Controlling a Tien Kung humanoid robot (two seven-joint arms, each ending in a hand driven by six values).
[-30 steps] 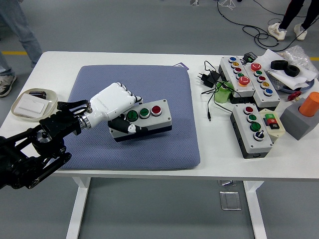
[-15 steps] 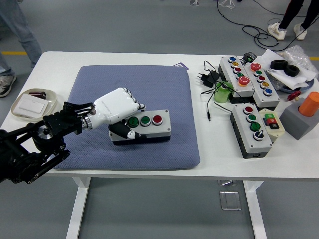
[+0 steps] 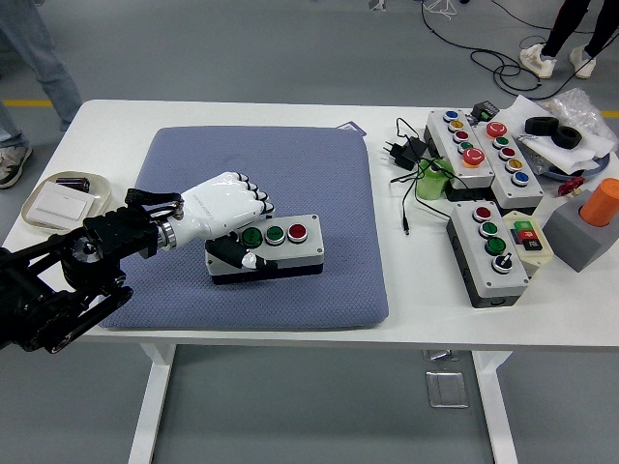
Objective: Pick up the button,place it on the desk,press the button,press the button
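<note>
My left hand (image 3: pixel 224 206), white fingers curled, grips the left end of the grey three-button box (image 3: pixel 276 249) resting flat on the blue mat (image 3: pixel 319 184), near its front edge.

a: bright, even light from above; the white desk (image 3: pixel 290 329) is almost washed out, with no hard glare.
b: shadows are soft and short, just a thin dark band beneath the button box (image 3: pixel 280 253). focus stays sharp to the edges.
</note>
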